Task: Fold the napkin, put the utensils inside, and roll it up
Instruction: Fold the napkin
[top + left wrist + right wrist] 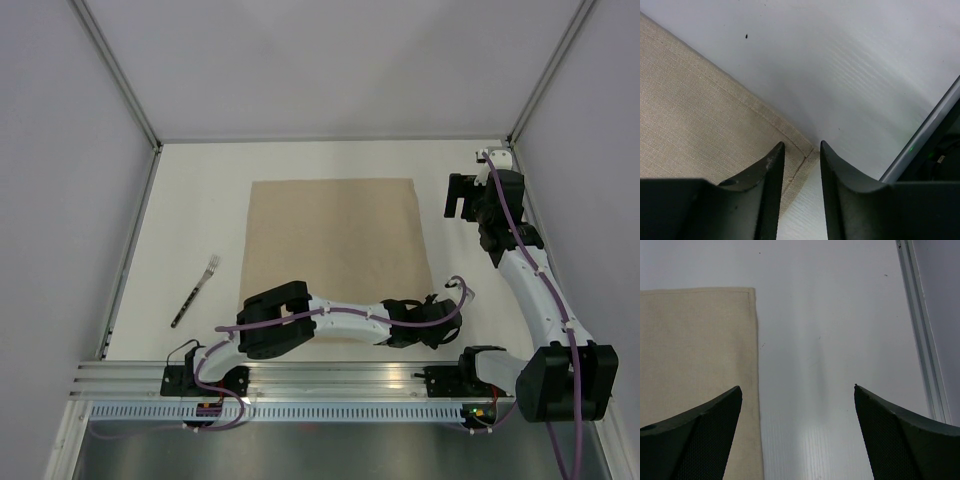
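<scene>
While the napkin is lying flat and unfolded across the middle of the top view, its near right corner is sitting in the gap of the left gripper, low in the centre of the left wrist view. Those two fingers are standing a little apart, one over the hemmed cloth and one over the bare table, and no pinch on the fabric is showing yet. The left arm is lying stretched along the bottom edge of the cloth toward the lower right of the top view. Further out, the right gripper is hanging with its jaws spread wide and holding nothing, over bare table just right of the napkin's far right corner, which is showing at the upper left of the right wrist view. A fork is resting at the left of the top view, well apart from the cloth; no other utensil is showing. By my reading the first step, the fold, is only beginning, with a corner being lined up for a grasp. The next move is calling for the left fingers to come together with cloth truly between them, and likely for the right gripper to be taking its own corner, before that edge can be carried over.
</scene>
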Controlling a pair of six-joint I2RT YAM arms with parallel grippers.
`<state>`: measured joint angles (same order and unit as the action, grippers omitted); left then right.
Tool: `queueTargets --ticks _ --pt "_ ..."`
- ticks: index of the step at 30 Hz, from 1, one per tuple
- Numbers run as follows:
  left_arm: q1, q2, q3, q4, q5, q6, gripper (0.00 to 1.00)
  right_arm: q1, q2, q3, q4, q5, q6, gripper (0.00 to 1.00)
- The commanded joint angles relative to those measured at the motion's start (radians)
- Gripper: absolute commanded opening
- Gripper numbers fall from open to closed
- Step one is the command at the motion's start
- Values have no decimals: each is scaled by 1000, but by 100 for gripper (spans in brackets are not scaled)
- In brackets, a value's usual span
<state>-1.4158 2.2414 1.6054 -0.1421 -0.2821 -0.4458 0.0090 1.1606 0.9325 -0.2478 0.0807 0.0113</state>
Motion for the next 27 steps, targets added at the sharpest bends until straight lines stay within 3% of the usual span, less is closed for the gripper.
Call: queueTargets --ticks 1,13,20,22,23,27 --pt "-9 29 11 13 9 -44 37 -3 4 31 2 21 -28 98" --pt "-9 23 22 4 -2 -19 3 -3 13 34 -2 21 -30 98" --pt "-9 1 25 4 -2 1 2 -1 13 34 -4 21 -31 98" --pt "-9 -8 24 7 -2 4 14 -1 13 34 -2 19 -33 98" --pt "-9 -17 18 9 -2 4 25 -3 14 34 -4 18 -33 98" --pt "-9 -31 8 15 -2 10 39 -1 14 35 -5 14 -33 98"
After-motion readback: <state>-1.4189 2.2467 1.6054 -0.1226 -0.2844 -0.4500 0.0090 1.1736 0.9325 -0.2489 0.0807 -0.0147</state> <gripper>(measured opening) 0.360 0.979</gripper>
